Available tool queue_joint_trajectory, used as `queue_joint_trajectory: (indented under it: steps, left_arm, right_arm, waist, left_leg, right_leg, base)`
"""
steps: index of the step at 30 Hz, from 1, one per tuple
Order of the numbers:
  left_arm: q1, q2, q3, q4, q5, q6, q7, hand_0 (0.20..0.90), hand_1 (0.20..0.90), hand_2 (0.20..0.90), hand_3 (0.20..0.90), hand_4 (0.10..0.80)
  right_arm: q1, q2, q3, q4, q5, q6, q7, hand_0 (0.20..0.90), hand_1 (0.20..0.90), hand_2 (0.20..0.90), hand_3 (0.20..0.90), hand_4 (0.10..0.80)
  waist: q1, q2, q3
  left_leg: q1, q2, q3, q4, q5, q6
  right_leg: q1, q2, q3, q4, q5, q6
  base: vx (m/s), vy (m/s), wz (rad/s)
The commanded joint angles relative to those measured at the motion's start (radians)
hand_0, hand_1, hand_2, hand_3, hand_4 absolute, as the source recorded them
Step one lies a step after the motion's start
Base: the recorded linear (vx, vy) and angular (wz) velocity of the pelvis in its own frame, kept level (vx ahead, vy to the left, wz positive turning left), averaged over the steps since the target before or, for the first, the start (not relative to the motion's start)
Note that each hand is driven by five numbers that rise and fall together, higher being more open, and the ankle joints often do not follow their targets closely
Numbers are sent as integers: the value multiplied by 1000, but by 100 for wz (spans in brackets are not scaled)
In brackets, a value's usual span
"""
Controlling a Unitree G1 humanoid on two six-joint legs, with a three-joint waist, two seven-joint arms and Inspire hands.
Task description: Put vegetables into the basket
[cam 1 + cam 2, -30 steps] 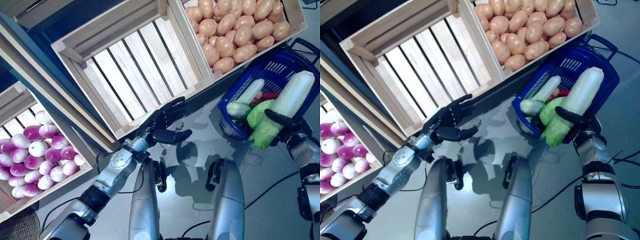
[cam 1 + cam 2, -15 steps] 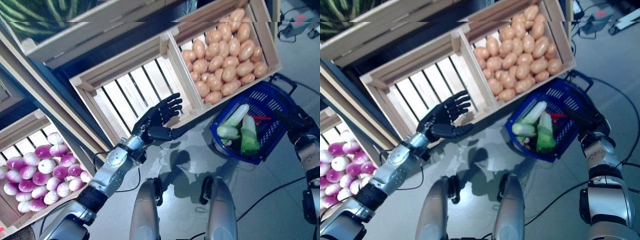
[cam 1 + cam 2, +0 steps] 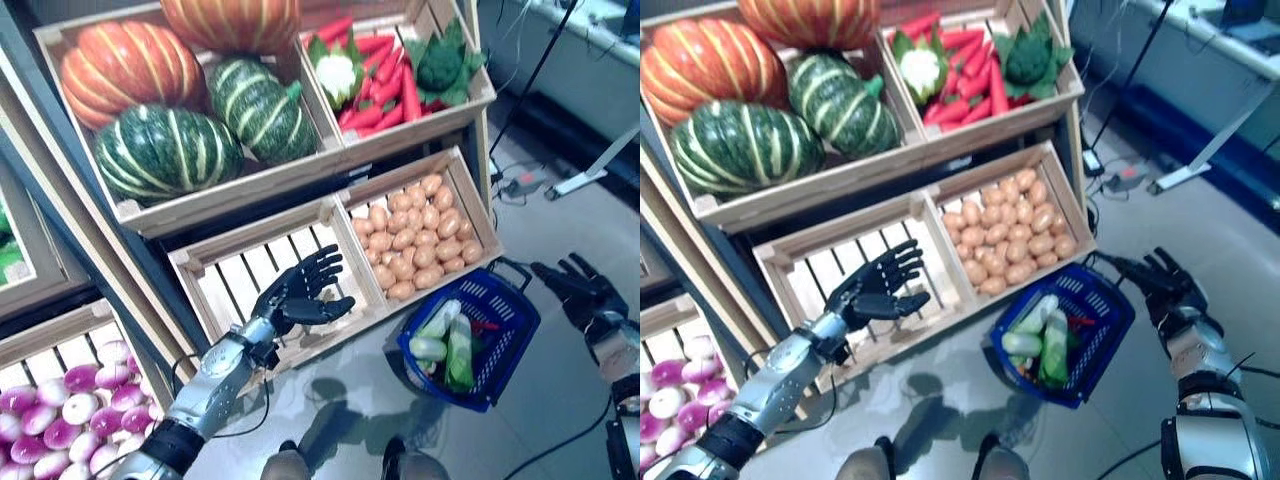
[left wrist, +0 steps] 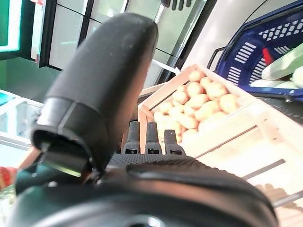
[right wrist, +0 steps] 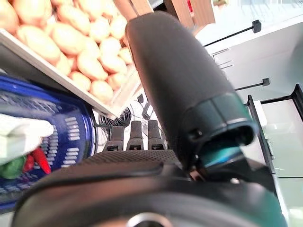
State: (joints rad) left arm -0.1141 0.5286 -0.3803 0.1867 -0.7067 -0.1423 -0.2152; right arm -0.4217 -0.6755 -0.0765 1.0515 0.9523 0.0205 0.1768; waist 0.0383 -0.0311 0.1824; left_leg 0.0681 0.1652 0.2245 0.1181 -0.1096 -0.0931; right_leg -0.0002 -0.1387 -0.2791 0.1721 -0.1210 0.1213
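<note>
The blue plastic basket (image 3: 505, 330) stands on the floor below the potato crate. In it lie a pale green-and-white cabbage (image 3: 460, 345), a white-and-green vegetable (image 3: 436, 322) and something small and red (image 3: 486, 325). My right hand (image 3: 578, 290) is open and empty, just right of the basket's rim; it also shows in the right eye view (image 3: 1160, 283). My left hand (image 3: 300, 292) is open and empty, held in front of the empty wooden crate (image 3: 250, 275), well left of the basket.
A wooden vegetable stand (image 3: 300, 170) with crates on several shelves rises on the left and ahead. A crate of potatoes (image 3: 420, 235) sits right behind the basket. A white frame leg (image 3: 600, 170) and cables lie on the floor at the right.
The camera has tilted up, showing more of the stand. My right hand has let go of the cabbage, which now lies in the basket, and drawn back to the right.
</note>
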Motion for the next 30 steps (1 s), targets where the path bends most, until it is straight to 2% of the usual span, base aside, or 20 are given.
queue_joint_trajectory:
  steps: [1,3,5,6,11,13,14,17,20,23,25,27,30]
  left_arm:
    - [-5,-18,38,-47,47,-76,-36,900,900,900,900,800]
    - [16,-23,43,-19,62,-84,-17,900,900,900,900,800]
    - [40,-34,52,19,113,-107,21,900,900,900,900,800]
    - [57,-35,61,52,195,-137,58,900,900,900,900,800]
    - [129,-75,91,90,255,-158,74,900,900,900,900,800]
    - [174,-93,101,113,371,-211,134,900,900,900,900,800]
    - [188,-96,107,117,395,-219,146,900,900,900,900,800]
    - [210,-109,118,134,451,-230,202,900,900,900,900,800]
    - [209,-123,100,194,503,-267,233,900,900,900,900,800]
    - [208,-123,37,229,543,-295,153,900,900,900,900,800]
    - [213,-128,-3,254,544,-292,138,900,900,900,900,800]
    - [208,-157,-42,349,537,-300,140,900,900,900,900,800]
    - [199,-206,-83,494,577,-352,180,900,900,900,900,800]
  right_arm:
    - [-5,52,-40,-61,110,-62,59,900,900,900,900,800]
    - [32,94,-52,-83,147,-63,75,900,900,900,900,800]
    - [75,154,-60,-138,258,-83,116,900,900,900,900,800]
    - [134,225,-62,-204,372,-121,210,900,900,900,900,800]
    - [318,427,13,-400,426,-215,330,900,900,900,900,800]
    - [400,498,66,-462,366,-275,338,900,900,900,900,800]
    - [423,509,84,-481,343,-298,327,900,900,900,900,800]
    - [472,526,113,-518,299,-280,354,900,900,900,900,800]
    - [510,555,174,-543,353,-192,507,900,900,900,900,800]
    - [535,572,269,-564,374,-140,625,900,900,900,900,800]
    - [536,573,301,-545,364,-131,608,900,900,900,900,800]
    - [524,580,338,-504,412,-104,635,900,900,900,900,800]
    - [522,593,374,-445,425,-98,615,900,900,900,900,800]
  waist:
    - [16,-26,-90]
    - [15,-20,-101]
    - [10,-14,-111]
    - [3,-9,-115]
    - [-25,-5,-116]
    - [-41,-2,-111]
    - [-47,-1,-108]
    - [-61,4,-100]
    - [-73,9,-89]
    - [-76,16,-83]
    - [-76,22,-78]
    - [-77,26,-73]
    - [-81,31,-71]
  left_leg:
    - [-19,-35,13,-76,45,40]
    - [16,-43,13,-134,67,39]
    - [45,-47,12,-188,86,38]
    - [51,-48,10,-205,91,36]
    - [51,-51,8,-205,90,39]
    - [56,-53,19,-205,89,44]
    - [60,-54,22,-205,89,46]
    - [65,-59,27,-205,88,50]
    - [66,-66,30,-205,86,54]
    - [65,-75,27,-205,86,55]
    - [66,-78,25,-205,86,55]
    - [67,-85,20,-205,88,58]
    - [64,-88,18,-205,87,59]
  right_leg:
    - [76,7,4,-157,103,-43]
    - [100,13,7,-194,119,-38]
    - [117,20,11,-227,133,-36]
    - [124,24,10,-245,143,-33]
    - [123,32,23,-259,150,-34]
    - [120,32,32,-259,152,-34]
    - [123,32,34,-259,151,-35]
    - [124,30,40,-259,152,-34]
    - [123,27,42,-259,152,-30]
    - [121,25,41,-259,149,-26]
    - [124,23,39,-259,149,-24]
    - [125,21,39,-259,148,-20]
    - [124,21,41,-259,146,-19]
  base:
    - [110,94,-1]
    - [98,88,2]
    - [71,89,0]
    - [45,71,-1]
    - [13,53,1]
    - [40,65,-2]
    - [53,63,-8]
    - [11,45,-10]
    - [-19,44,-3]
    - [-18,46,-1]
    - [2,52,-3]
    - [2,57,-2]
    - [-2,46,0]
